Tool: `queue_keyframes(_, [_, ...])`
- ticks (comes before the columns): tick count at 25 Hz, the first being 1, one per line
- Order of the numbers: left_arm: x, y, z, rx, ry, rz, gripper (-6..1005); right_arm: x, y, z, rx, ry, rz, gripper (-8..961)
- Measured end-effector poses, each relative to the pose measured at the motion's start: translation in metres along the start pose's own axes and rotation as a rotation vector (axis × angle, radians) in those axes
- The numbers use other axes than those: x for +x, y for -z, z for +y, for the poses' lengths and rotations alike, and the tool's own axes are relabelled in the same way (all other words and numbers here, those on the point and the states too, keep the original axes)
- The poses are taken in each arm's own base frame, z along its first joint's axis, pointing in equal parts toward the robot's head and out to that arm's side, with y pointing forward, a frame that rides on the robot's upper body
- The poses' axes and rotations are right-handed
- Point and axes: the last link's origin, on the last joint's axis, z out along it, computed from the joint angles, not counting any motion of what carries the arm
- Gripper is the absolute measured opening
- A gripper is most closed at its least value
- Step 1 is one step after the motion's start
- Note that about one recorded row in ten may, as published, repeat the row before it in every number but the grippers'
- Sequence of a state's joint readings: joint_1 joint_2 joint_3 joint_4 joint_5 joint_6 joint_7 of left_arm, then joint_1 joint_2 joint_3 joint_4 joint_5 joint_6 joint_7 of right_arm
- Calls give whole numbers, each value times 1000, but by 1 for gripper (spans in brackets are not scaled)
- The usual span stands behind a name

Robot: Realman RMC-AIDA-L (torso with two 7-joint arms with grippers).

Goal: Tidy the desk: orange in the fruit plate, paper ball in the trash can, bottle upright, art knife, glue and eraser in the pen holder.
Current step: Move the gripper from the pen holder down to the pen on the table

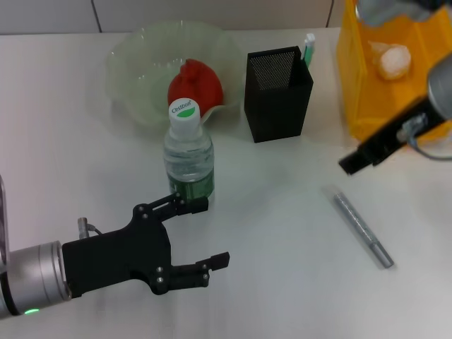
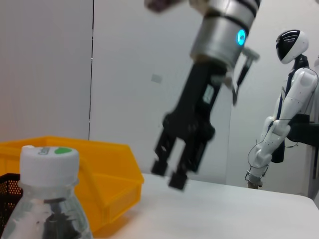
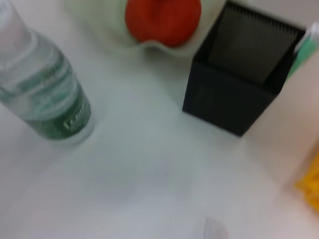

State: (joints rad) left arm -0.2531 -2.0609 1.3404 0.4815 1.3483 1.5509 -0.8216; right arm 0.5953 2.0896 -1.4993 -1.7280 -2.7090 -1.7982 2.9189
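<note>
The work lies on a plain white desk (image 1: 282, 233). The left wrist view looks across it to pale wall panels and a white humanoid robot (image 2: 284, 104) standing at the far side of the room.

There is one of each thing. One water bottle (image 1: 188, 152) with a white cap and green label stands upright near the middle of the desk. One pale green wavy-rimmed fruit plate (image 1: 134, 63) sits at twelve o'clock from the bottle and holds a single orange-red fruit, the orange (image 1: 195, 83). One black mesh pen holder (image 1: 278, 93) stands at about two o'clock from the bottle, just beside the plate's rim; a green-and-white stick (image 1: 308, 48) pokes up at its far corner, and I cannot tell whether it is inside or behind. One yellow bin (image 1: 374, 85) serves as the trash can at three o'clock from the holder, with one white paper ball (image 1: 393, 60) in it. One grey metal art knife (image 1: 362, 228) lies flat on the desk at four o'clock from the bottle, well apart from it.

The left gripper (image 1: 209, 233) sits at six o'clock from the bottle, fingers spread wide and empty, the upper fingertip just beside the bottle's base. The right gripper (image 1: 351, 163) hangs above the desk between the trash can and the art knife; its fingers are open and carry nothing.
</note>
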Motion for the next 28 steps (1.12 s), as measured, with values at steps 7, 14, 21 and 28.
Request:
queue_keyframes(7, [0, -1, 0, -1, 0, 0, 861, 17, -31, -2, -36, -49, 102, 653])
queue_keyframes(14, [0, 0, 0, 1, -1, -3, 861, 24, -54, -6, -48, -87, 142, 652])
queue_keyframes(21, [-1, -1, 0, -1, -1, -5, 861, 27, -70, -10, -49, -110, 156, 651])
queue_keyframes(28, [-1, -1, 1, -2, -2, -5, 861, 29, -79, -12, -69, -142, 154, 525])
